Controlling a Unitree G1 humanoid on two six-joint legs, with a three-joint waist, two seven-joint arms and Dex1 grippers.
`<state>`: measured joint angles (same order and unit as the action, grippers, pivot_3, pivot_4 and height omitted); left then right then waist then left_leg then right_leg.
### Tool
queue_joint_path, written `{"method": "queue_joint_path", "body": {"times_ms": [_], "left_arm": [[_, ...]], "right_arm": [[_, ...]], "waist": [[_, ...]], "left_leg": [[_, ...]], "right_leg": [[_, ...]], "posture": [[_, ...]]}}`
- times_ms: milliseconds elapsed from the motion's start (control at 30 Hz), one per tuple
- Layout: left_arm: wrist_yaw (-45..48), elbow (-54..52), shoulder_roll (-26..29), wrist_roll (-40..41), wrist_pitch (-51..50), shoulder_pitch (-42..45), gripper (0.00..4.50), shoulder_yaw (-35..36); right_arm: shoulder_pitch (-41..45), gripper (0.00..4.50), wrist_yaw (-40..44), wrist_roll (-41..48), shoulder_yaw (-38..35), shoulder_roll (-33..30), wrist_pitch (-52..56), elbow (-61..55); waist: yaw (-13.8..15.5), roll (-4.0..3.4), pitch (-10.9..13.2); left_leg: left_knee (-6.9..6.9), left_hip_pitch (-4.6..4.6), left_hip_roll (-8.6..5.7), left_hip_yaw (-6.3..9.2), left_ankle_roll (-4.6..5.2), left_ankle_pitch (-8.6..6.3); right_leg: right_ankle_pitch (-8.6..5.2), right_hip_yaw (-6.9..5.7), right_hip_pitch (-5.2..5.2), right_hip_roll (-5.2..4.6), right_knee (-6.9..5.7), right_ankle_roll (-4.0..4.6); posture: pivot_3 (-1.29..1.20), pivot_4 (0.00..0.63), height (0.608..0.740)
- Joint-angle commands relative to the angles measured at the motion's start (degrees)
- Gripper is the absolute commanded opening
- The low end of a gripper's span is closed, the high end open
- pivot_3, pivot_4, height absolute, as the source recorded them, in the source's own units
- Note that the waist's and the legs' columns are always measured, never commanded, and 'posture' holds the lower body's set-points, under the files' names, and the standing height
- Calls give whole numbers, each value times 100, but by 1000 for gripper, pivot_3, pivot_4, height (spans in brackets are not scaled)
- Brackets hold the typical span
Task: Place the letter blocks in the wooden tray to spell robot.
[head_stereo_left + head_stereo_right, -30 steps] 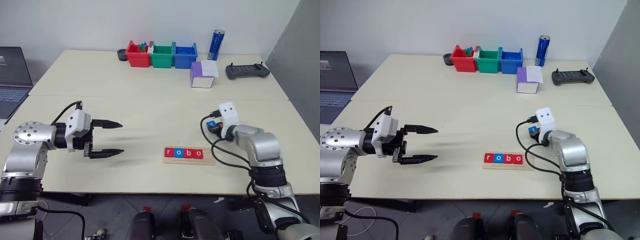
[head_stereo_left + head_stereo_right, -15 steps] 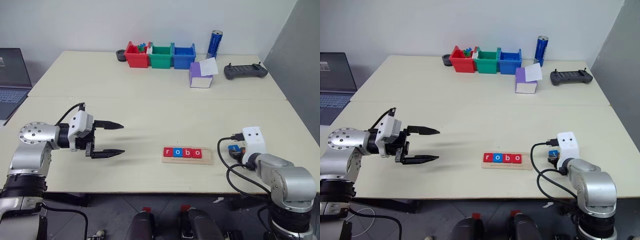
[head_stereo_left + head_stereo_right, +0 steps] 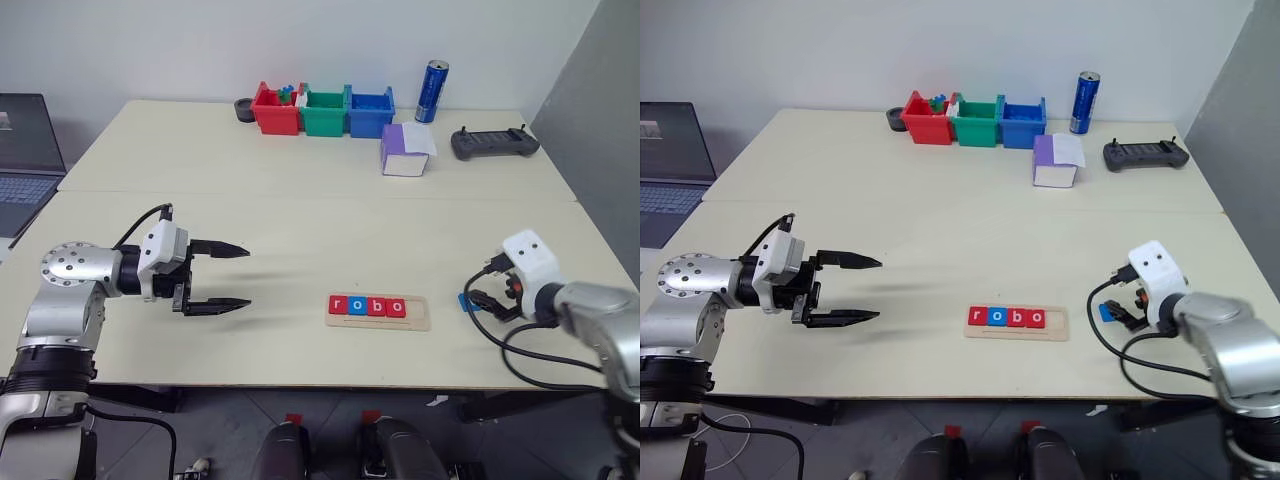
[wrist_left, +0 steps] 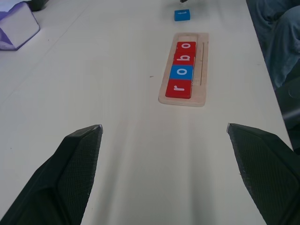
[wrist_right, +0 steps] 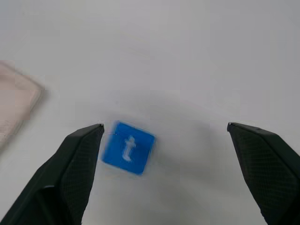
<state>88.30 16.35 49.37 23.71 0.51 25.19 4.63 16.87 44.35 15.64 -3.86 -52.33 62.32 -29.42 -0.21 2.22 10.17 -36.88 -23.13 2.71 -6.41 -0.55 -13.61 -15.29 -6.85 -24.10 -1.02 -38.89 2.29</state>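
Letter blocks [image 3: 368, 306] r-o-b-o sit in the wooden tray [image 3: 420, 318] near the desk [image 3: 300, 220] front edge, blue t block [image 5: 128, 148] lies loose on the desk right of it between the right pincer [image 5: 164, 140] fingers spread wide, left pincer [image 3: 232, 276] open and empty.

Head stereo pair looks forward-down over whole table [image 3: 300, 200]. Left wrist camera looks low along tabletop toward wooden tray [image 4: 183, 70], moderately near. Right wrist camera looks steeply down, close above blue t block [image 5: 127, 148]. Left wrist and head views share tray.
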Motion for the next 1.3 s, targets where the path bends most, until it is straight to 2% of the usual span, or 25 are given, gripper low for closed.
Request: {"method": "queue_joint_path", "body": {"times_ms": [33, 133, 233, 400, 567, 867, 967, 1067, 1200, 1300], "left_arm": [[15, -160, 12, 82, 8, -9, 4500, 88], [-6, -190, 42, 59, 23, -52, 4500, 114], [-64, -250, 60, 38, 47, -130, 4500, 144], [-119, -406, 97, 76, -13, -284, 4500, 198], [-156, -454, 138, 89, -39, -311, 4500, 222], [-201, -570, 211, 90, -95, -386, 4500, 282], [-188, -595, 254, 94, -132, -395, 4500, 307], [-176, -601, 286, 97, -163, -375, 4500, 326], [-184, -628, 311, 109, -174, -393, 4500, 323], [-186, -620, 315, 103, -177, -379, 4500, 313]], "right_arm": [[80, 4490, 1822, 124, 162, -686, -2208, 987], [439, 4490, 2794, 18, 451, -927, -3499, 2134], [1009, 4490, 3431, -473, 1076, -840, -4651, 3338], [1631, 4490, 3991, -941, 1658, -566, -5509, 4456], [1944, 4490, 4092, -1349, 1921, -339, -6194, 5307], [2156, 4490, 4047, -1768, 2077, 78, -6799, 6263], [2192, 3910, 4089, -1841, 2117, 160, -6931, 6479], [2265, 2945, 4111, -1916, 2142, 165, -7009, 6551], [2337, 1479, 4222, -1947, 2139, 100, -6536, 6187], [2282, 1465, 4335, -1935, 2109, 20, -5895, 5452]], "waist": [[5, 2, 1], [0, 2, 1], [-13, 3, 1], [9, 1, 2], [18, -1, 3], [11, -3, 4], [5, -1, 3], [5, -1, 2], [9, -1, 2], [9, -4, 4]], "left_leg": [[0, 1, -1, 0, 0, 0], [-5, 1, -1, -2, 0, 0], [-9, 4, 0, -8, 0, 0], [-5, 4, 3, -9, -2, 2], [-11, 5, 1, -12, -3, 2], [-11, 11, 3, -15, -13, 8], [-12, 20, 4, -15, -11, 7], [-13, 22, 5, -15, -8, 5], [-15, 21, 4, -15, -8, 5], [-14, 20, 4, -15, -11, 7]], "right_leg": [[0, 0, 0, 0, 0, 0], [0, 0, 2, -2, 0, -1], [1, 4, 3, -2, -4, -2], [0, 2, 0, -2, -10, 0], [1, 4, 2, -5, -10, 1], [1, 8, 5, -5, -15, 2], [1, 7, 12, -5, -16, 2], [2, 7, 14, -5, -18, 2], [2, 7, 14, -5, -20, 2], [2, 8, 12, -5, -20, 2]], "posture": [[0, 150, 740], [0, 150, 740], [0, 150, 740], [0, 150, 740], [0, 150, 740], [0, 150, 740], [0, 150, 740], [0, 150, 740], [0, 150, 740], [0, 150, 740]]}}
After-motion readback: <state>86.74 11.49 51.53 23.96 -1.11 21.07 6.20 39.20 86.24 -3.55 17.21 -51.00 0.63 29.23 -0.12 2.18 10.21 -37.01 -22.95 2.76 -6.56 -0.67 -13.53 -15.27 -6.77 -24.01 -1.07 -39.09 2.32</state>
